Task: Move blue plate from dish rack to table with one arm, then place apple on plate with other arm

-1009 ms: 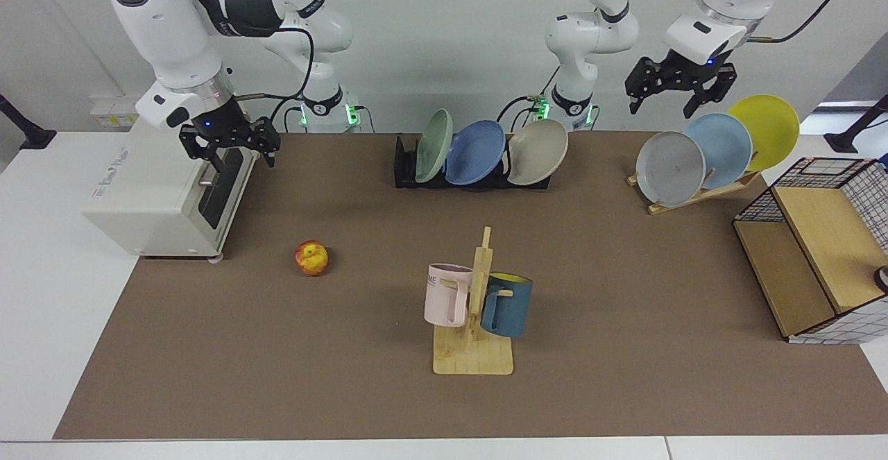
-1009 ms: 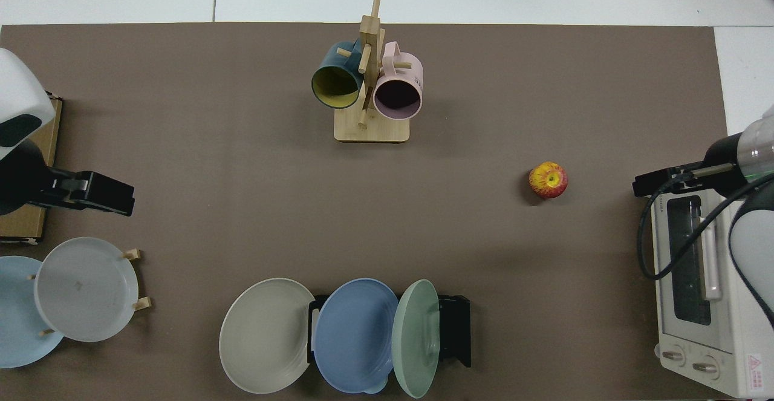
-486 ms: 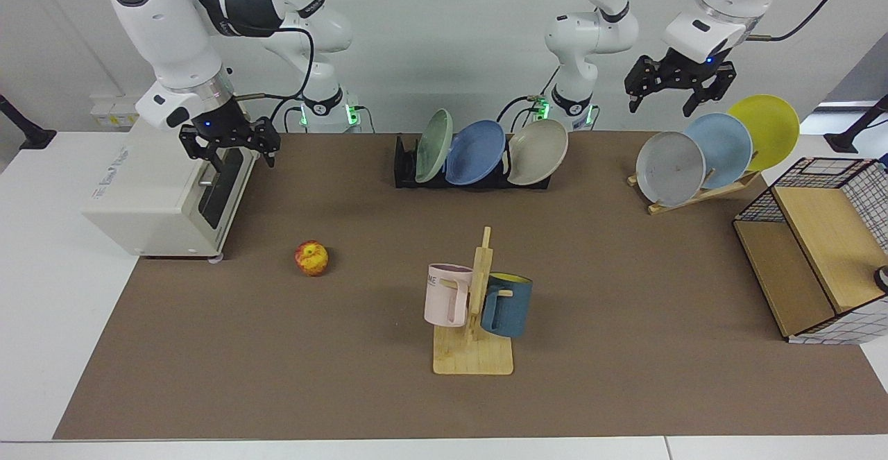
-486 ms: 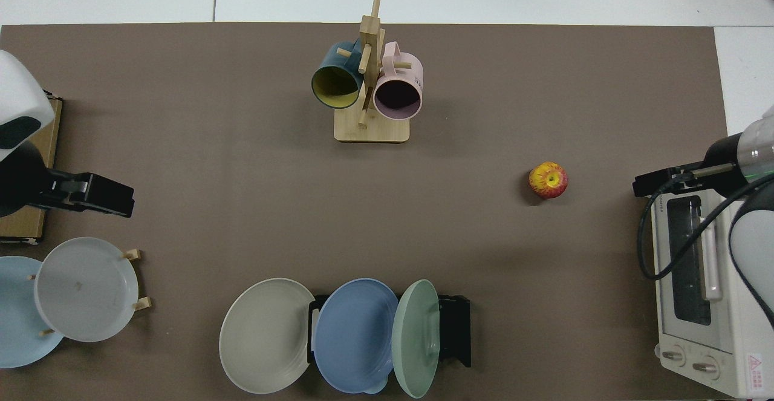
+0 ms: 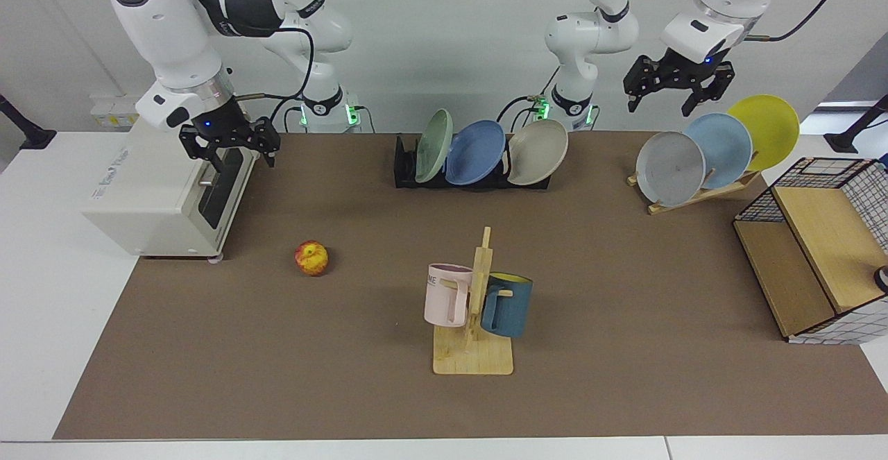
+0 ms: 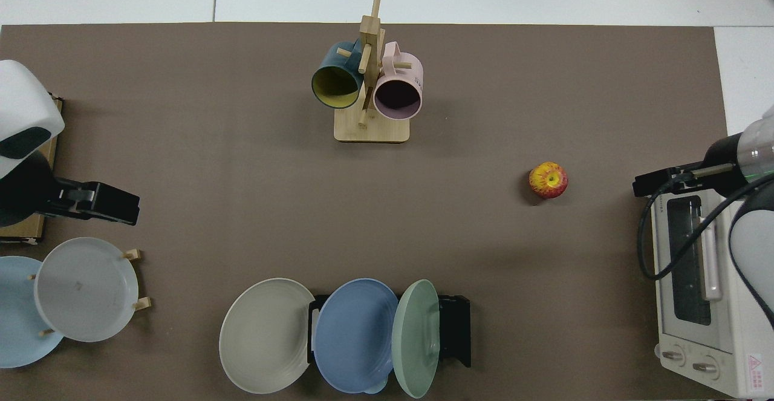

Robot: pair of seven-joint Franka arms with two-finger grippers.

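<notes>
The blue plate (image 5: 475, 152) (image 6: 354, 334) stands on edge in the middle slot of the black dish rack (image 5: 406, 168) (image 6: 456, 328) at the back of the brown mat on the table (image 5: 277, 349). The apple (image 5: 311, 258) (image 6: 548, 179) lies on the mat, in front of the oven. My left gripper (image 5: 662, 105) (image 6: 115, 207) hangs open and empty, high above the wooden plate rack and well to the side of the dish rack. My right gripper (image 5: 243, 162) (image 6: 647, 184) is open and empty by the oven's front, behind the apple.
A green plate (image 5: 433, 145) and a beige plate (image 5: 538, 152) flank the blue one. A slanted wooden rack (image 5: 694, 193) holds grey, sky-blue and yellow plates. A mug stand (image 5: 475, 307) is mid-mat, a white toaster oven (image 5: 163, 196) beside the right arm, a wire-and-wood shelf (image 5: 812, 252) opposite.
My left gripper has barely moved and is still at about the same height. The right arm, the plates and the apple have not moved.
</notes>
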